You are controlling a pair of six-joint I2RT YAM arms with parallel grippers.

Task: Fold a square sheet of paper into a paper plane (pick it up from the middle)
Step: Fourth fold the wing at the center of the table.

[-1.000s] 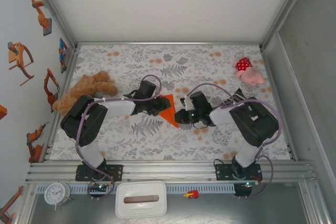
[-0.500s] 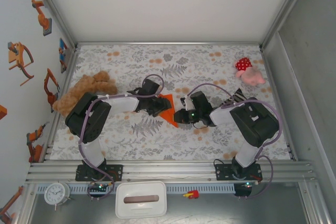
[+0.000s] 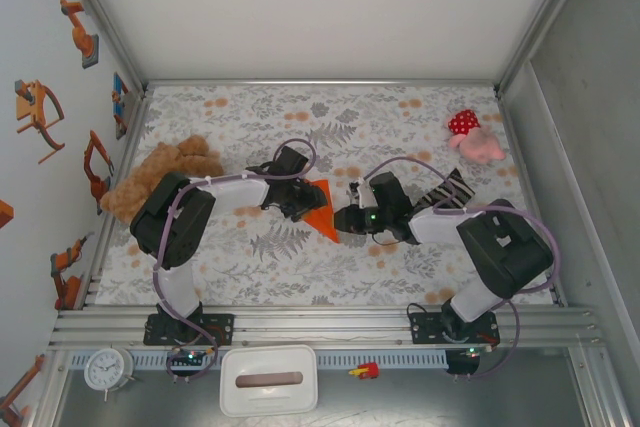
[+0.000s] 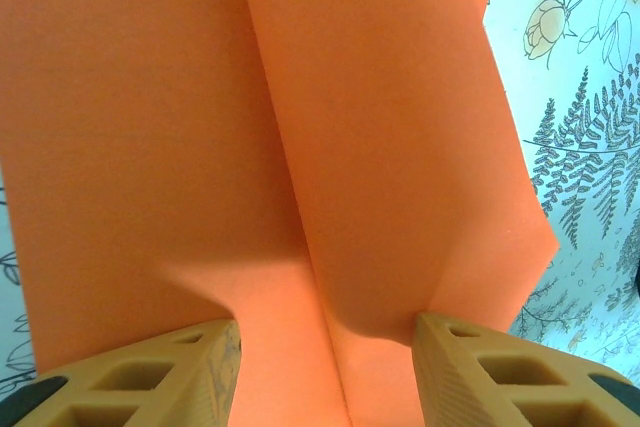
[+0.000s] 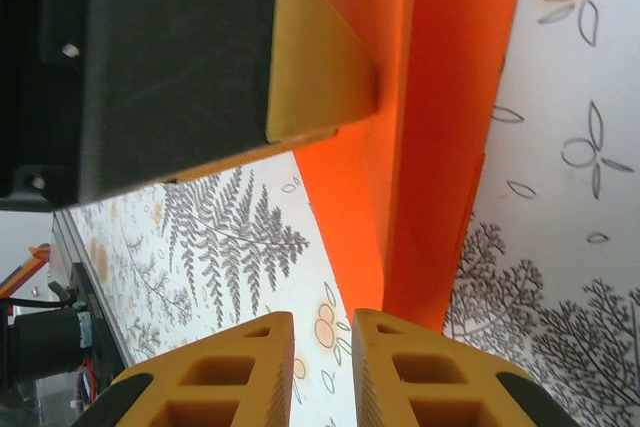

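The orange paper (image 3: pixel 322 212) lies on the flowered table as a narrow pointed shape with a centre crease, its tip toward the near side. My left gripper (image 3: pixel 300 197) is down on its left part. In the left wrist view its fingers (image 4: pixel 150 377) stand apart over the paper (image 4: pixel 300 147), and one raised flap leans against the right finger. My right gripper (image 3: pixel 346 219) sits at the paper's near tip. The right wrist view shows its jaws (image 5: pixel 322 367) a narrow gap apart with bare table between them, and the paper (image 5: pixel 440 147) just ahead of the right finger.
A brown teddy bear (image 3: pixel 165 172) lies at the left edge and a red-and-pink polka-dot plush (image 3: pixel 470 137) at the back right. A striped item (image 3: pixel 452 187) lies by the right arm. A white box (image 3: pixel 268 379) and a clock (image 3: pixel 105 367) sit in front of the rail.
My right gripper's jaws have parted from shut to a narrow gap, and the right arm has shifted to the right. The left gripper has turned slightly on the paper. The paper has stayed put.
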